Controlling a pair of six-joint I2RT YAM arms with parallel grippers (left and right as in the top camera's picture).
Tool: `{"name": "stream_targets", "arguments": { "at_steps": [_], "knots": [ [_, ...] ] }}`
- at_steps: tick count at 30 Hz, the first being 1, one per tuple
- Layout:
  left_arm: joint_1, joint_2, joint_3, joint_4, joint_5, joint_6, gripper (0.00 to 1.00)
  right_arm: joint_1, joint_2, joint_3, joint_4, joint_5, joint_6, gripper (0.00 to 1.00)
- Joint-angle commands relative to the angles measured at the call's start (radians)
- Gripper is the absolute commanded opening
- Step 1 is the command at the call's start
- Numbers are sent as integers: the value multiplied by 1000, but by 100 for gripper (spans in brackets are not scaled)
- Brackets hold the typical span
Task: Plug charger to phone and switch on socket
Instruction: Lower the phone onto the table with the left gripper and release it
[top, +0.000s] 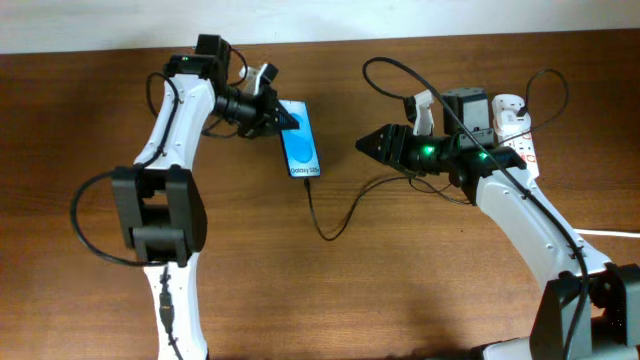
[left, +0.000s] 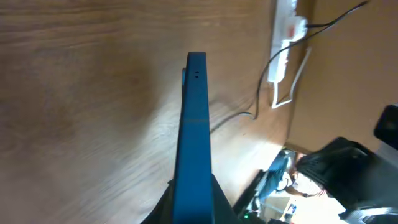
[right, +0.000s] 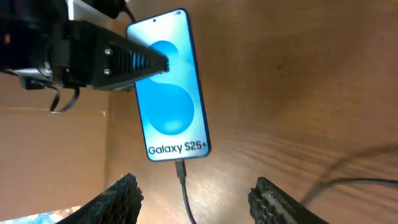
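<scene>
We count one phone, one charger and one socket on the bench. Left jaws clamp the phone's upper end; right jaws gape empty, near its plugged lower edge.

Overhead camera looks down at a slant on the work area, set well back. Left wrist camera sights close along the edge of the phone toward the far socket; right wrist camera faces the screen from near — all three views share the phone.
</scene>
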Motion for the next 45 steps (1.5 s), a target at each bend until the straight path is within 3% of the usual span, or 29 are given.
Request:
{"name": "stream_targets", "arguments": {
  "at_steps": [1,6,18,19,22,25,31,35,40,45],
  "knots": [
    [-3,48,9,-1,-34,47,0,-3,-6,6,-20,34,-34,62],
    [-5,136,9,-23,-40,47,0,-3,-6,6,-28,35,-46,66],
    [-43,224,9,29,-118,24,1,-3,-6,6,-73,37,-45,66],
    [-43,226,9,29,-119,24,4,-3,-6,6,-73,37,-45,66],
    [-43,227,9,30,-130,24,29,-3,-6,6,-73,37,-45,67],
    [-43,227,9,30,-157,24,36,-3,-6,6,-73,37,-45,66],
    [-42,227,9,7,-304,24,39,-3,-6,6,-73,37,-45,68],
    [-42,227,10,-2,-414,24,60,-3,-6,6,-73,37,-45,72],
    [-42,227,11,-23,-605,24,65,-3,-6,6,-73,38,-46,73],
    [-37,227,14,-3,-657,41,66,-2,-6,6,-136,165,-100,73]
  ]
}}
